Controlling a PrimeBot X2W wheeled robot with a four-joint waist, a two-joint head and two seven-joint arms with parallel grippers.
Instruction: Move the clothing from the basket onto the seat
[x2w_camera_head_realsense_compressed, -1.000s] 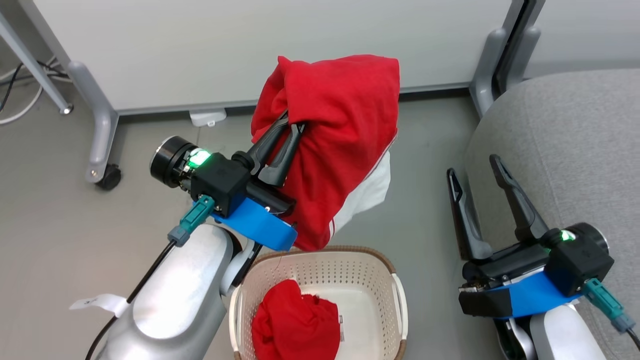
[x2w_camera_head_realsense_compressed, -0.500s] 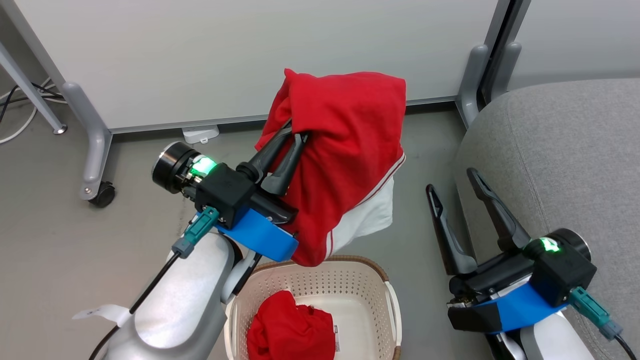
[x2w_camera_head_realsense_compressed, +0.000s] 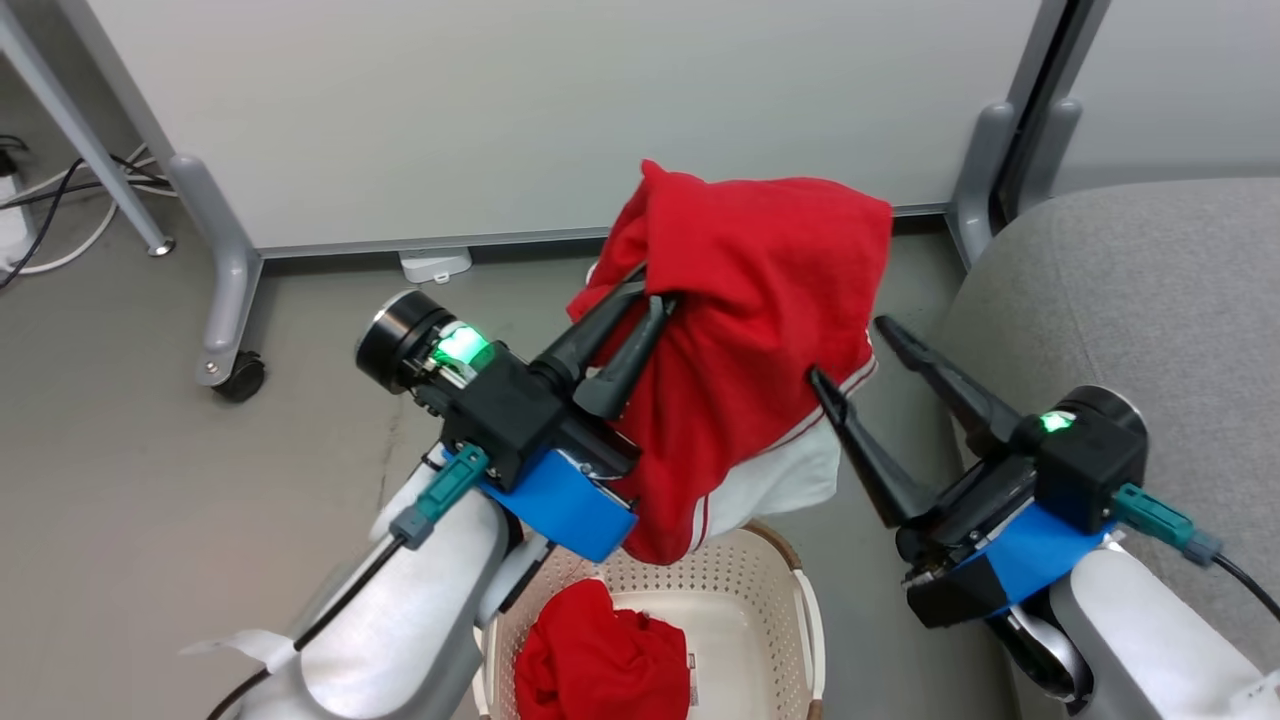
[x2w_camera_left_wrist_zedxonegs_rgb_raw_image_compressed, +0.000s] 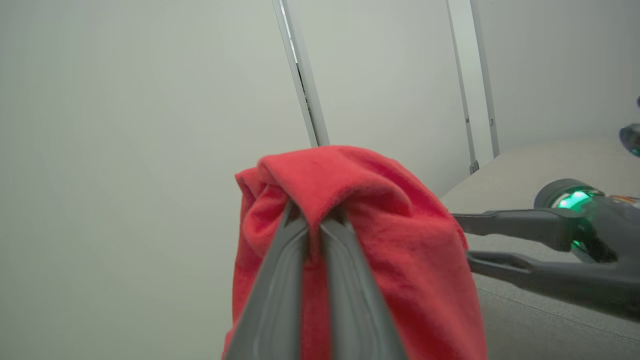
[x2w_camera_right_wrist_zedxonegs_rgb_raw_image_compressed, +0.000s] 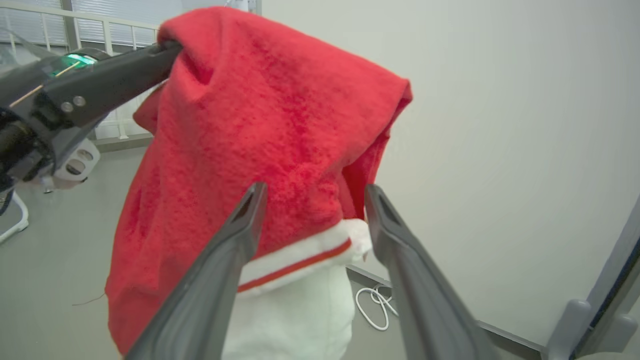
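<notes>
Your left gripper (x2w_camera_head_realsense_compressed: 652, 295) is clenched on a fold of a red garment (x2w_camera_head_realsense_compressed: 770, 300), which hangs in the air over the basket (x2w_camera_head_realsense_compressed: 745, 585). Your right gripper (x2w_camera_head_realsense_compressed: 850, 350) has its fingers spread and empty, tips beside the cloth's white-trimmed lower edge. A second red garment (x2w_camera_head_realsense_compressed: 600, 660) lies bunched inside the basket. The grey seat (x2w_camera_head_realsense_compressed: 1150, 290) is on your right.

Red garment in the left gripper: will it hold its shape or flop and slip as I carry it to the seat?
Probably floppy: the garment drapes limply from the left gripper. Likely light, since one small pinched fold carries it. It could slip; only its top fold is gripped.
</notes>
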